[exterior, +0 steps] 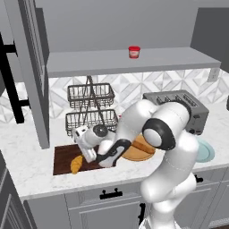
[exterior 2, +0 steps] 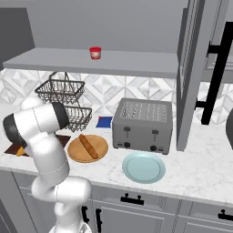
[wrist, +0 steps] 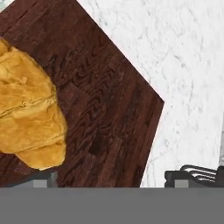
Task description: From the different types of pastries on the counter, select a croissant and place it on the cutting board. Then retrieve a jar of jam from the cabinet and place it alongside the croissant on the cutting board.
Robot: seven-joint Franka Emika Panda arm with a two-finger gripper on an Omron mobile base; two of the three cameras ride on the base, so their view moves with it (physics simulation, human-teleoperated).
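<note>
On dark woodgrain cutting board (wrist: 109, 100): flaky golden oblong croissant (wrist: 28, 109).

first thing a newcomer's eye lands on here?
Probably the big white robot arm folded low over the white marbled counter, its gripper just above the small golden-orange croissant lying on the dark brown rectangular cutting board. Next, the small red jam jar alone on the long grey cabinet shelf above.

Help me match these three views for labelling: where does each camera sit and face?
Left base view: behind-left, facing the counter; arm rises lower right.
Right base view: behind-right, facing the toaster; arm lower left.
Hand view: on the hand, close over croissant on cutting board.
Both base views share the jar of jam.
</note>
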